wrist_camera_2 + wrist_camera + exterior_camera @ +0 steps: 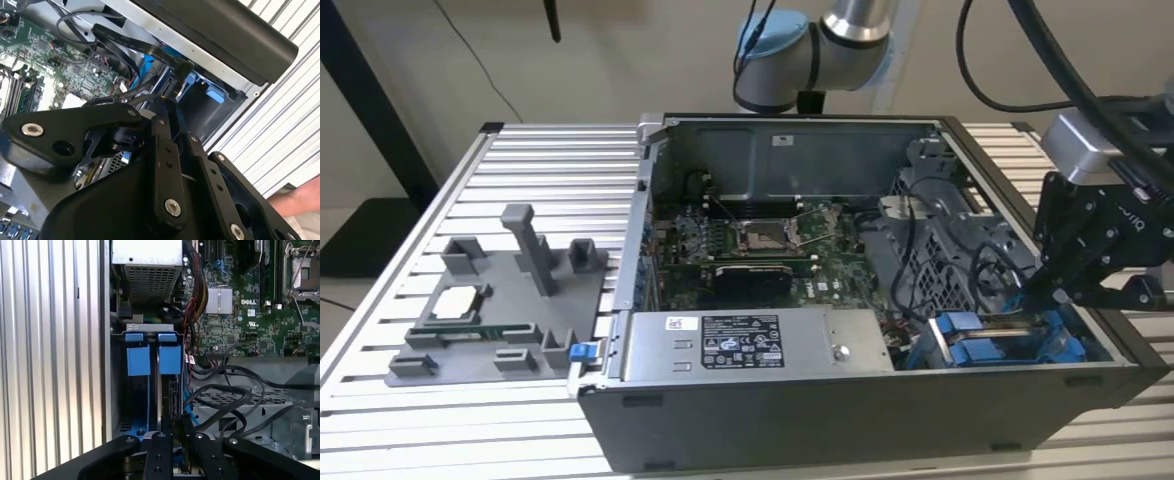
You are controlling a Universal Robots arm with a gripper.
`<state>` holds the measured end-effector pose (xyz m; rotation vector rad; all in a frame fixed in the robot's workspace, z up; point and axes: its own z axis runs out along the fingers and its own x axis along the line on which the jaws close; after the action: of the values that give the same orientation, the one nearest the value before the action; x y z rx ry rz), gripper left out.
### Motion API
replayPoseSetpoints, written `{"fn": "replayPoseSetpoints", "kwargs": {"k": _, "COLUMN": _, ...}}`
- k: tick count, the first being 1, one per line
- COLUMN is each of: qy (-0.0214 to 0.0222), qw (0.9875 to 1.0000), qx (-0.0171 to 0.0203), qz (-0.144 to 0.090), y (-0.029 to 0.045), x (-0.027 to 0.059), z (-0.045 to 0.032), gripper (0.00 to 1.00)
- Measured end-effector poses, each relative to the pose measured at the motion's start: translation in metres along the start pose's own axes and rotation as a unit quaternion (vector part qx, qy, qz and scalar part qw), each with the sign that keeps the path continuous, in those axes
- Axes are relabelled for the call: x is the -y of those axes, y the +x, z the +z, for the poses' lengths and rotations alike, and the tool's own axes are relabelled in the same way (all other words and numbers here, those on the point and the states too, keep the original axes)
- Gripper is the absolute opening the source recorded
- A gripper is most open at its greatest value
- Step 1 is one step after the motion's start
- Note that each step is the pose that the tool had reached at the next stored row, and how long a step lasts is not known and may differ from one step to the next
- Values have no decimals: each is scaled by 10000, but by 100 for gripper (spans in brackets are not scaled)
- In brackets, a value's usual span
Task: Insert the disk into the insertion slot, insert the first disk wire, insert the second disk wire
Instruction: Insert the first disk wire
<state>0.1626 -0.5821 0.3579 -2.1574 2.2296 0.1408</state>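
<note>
Disk (169, 364) sat on edge in the insertion slot (150, 328) at one corner of the single open computer case (854, 425), its blue tab one of two side by side. One gripper (173, 429) hung just over the bay, fingers drawn narrow among several black cables (225, 392). Whether it gripped anything could not be told.

Beige wall (627, 60) behind; ribbed aluminium table (547, 160); black post (374, 105).

The gripper (174, 432) hides part of the insertion slot (150, 330); a hand (295, 201) is cut off.
</note>
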Motion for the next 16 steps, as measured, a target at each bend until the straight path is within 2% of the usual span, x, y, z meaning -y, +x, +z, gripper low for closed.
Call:
{"fn": "replayPoseSetpoints", "kwargs": {"k": 8, "qy": 1, "qw": 10000, "qx": 0, "qz": 8, "y": -12, "x": 3, "z": 83, "gripper": 0}}
{"fn": "replayPoseSetpoints", "kwargs": {"k": 16, "qy": 2, "qw": 10000, "qx": 0, "qz": 22, "y": -24, "x": 8, "z": 119, "gripper": 0}}
